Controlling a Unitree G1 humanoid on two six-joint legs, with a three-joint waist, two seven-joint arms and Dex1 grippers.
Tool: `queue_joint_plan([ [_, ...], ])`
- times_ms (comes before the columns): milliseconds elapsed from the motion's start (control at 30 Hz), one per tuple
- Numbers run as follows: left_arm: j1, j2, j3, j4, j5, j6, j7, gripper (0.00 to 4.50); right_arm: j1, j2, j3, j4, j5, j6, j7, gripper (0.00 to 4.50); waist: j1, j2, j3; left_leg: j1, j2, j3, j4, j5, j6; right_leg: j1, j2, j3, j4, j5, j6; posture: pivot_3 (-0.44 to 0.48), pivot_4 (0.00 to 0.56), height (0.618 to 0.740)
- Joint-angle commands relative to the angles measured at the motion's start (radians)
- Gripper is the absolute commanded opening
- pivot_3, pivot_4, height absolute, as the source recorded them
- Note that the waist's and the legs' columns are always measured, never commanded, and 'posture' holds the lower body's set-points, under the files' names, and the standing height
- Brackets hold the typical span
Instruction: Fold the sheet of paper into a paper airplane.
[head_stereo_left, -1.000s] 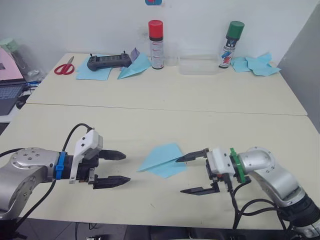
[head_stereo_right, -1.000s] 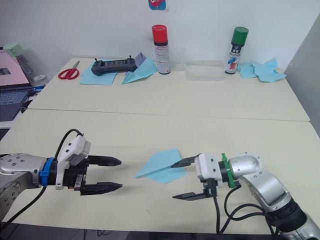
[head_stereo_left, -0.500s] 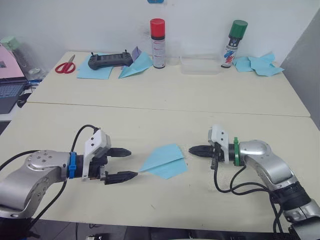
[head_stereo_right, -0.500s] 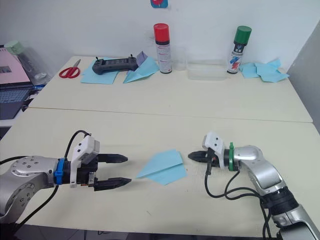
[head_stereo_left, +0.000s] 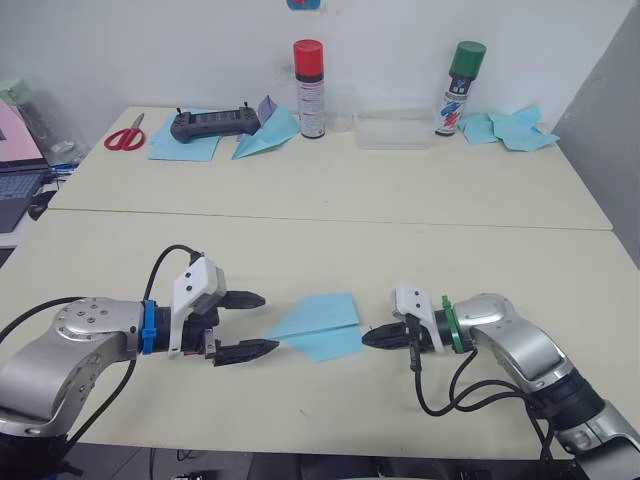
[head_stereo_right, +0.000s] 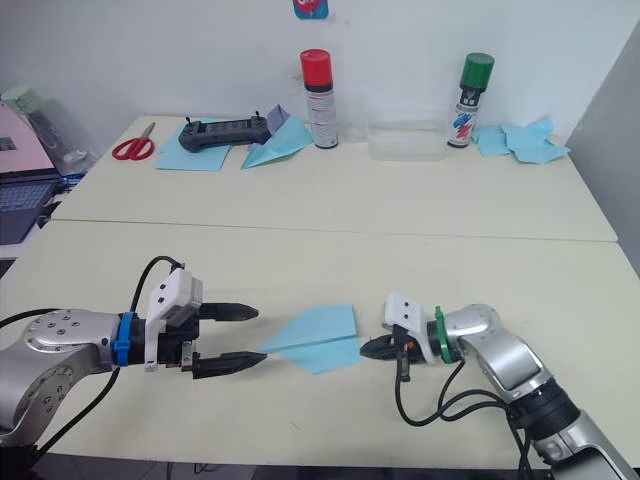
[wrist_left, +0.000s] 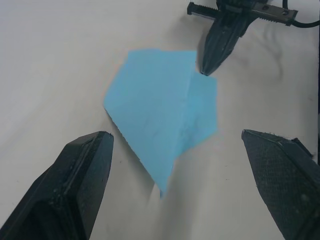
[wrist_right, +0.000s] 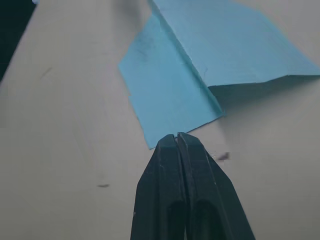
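Pale worktop (head_stereo_left: 330, 210) is carrying the paper airplane (head_stereo_left: 318, 327); open left end effector (head_stereo_left: 243, 325) flanking its nose, closed right end effector (head_stereo_left: 372, 339) seemingly nudging its tail, risking skidding it sideways.

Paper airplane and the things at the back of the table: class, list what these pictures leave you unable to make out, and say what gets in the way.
1. Underside of the paper airplane: hidden, it lies flat on the table.
2. Labels on the red-capped spray can and green-capped spray can, eye views: too small to read.
3. Blue sheet at the back: partly covered by the black controller.
4. Laptop: cut off by the picture's edge.
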Motion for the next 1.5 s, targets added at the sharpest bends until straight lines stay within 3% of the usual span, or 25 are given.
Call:
queue_joint_plan([
  [33,-0.018,-0.001,0.0,-0.004,0.007,-0.024,-0.004,4.5,0.009,0.011,0.02,-0.043,0.049,0.061,0.04,0.05,0.0,0.0,0.0,0.0,0.0,0.0,0.0,0.0,0.0,0.0,0.0,0.0,0.0,0.0,0.0,0.0,0.15,0.74],
  [167,-0.032,-0.017,-0.018,0.009,0.023,-0.039,0.011,4.5,0.017,-0.009,-0.024,-0.088,0.124,0.136,0.064,0.05,0.003,0.0,0.0,-0.001,0.0,0.0,0.0,0.0,0.0,0.0,0.0,0.0,0.0,0.0,0.0,0.0,0.15,0.74],
  [367,-0.106,-0.158,-0.047,0.051,0.064,-0.064,0.145,4.5,0.008,-0.079,-0.111,-0.106,0.161,0.15,0.066,0.05,0.006,0.0,0.0,-0.001,-0.001,0.0,0.002,0.0,0.0,0.001,-0.001,0.001,0.0,0.0,0.003,0.0,0.15,0.74],
  [500,-0.04,-0.225,-0.024,0.01,0.019,-0.035,0.18,3.65,0.01,-0.02,-0.206,-0.219,0.22,0.219,-0.062,0.0,-0.004,0.0,0.0,-0.001,-0.001,0.001,0.002,0.0,0.0,0.0,0.0,0.002,0.0,0.001,0.002,0.0,0.15,0.74],
  [800,0.074,-0.227,-0.092,-0.032,0.093,-0.053,0.23,0.79,0.019,0.064,-0.246,-0.287,0.302,0.335,-0.208,0.0,0.001,0.0,0.0,-0.002,-0.001,0.0,0.001,0.0,0.0,0.0,-0.001,0.001,-0.001,0.001,0.002,0.0,0.15,0.74],
  [1267,0.144,-0.213,-0.163,0.034,0.215,-0.16,0.194,0.79,-0.003,0.085,-0.282,-0.216,0.311,0.371,-0.307,0.0,0.002,0.0,0.0,-0.001,-0.001,0.001,0.001,0.0,0.0,0.0,-0.002,0.001,-0.001,0.0,0.003,0.0,0.15,0.74],
  [1367,0.16,-0.211,-0.169,0.035,0.225,-0.178,0.188,0.76,-0.02,0.077,-0.292,-0.162,0.316,0.416,-0.316,0.58,0.002,0.0,0.0,-0.001,-0.001,0.001,0.001,0.0,0.0,0.0,-0.002,0.001,-0.001,0.0,0.003,0.0,0.15,0.74],
  [1500,0.171,-0.194,-0.172,0.034,0.249,-0.236,0.165,0.76,-0.041,0.063,-0.272,-0.11,0.326,0.491,-0.312,1.95,0.002,0.0,0.0,-0.001,-0.001,0.001,0.001,0.0,0.0,0.0,-0.002,0.001,-0.001,0.001,0.001,0.0,0.15,0.74],
])
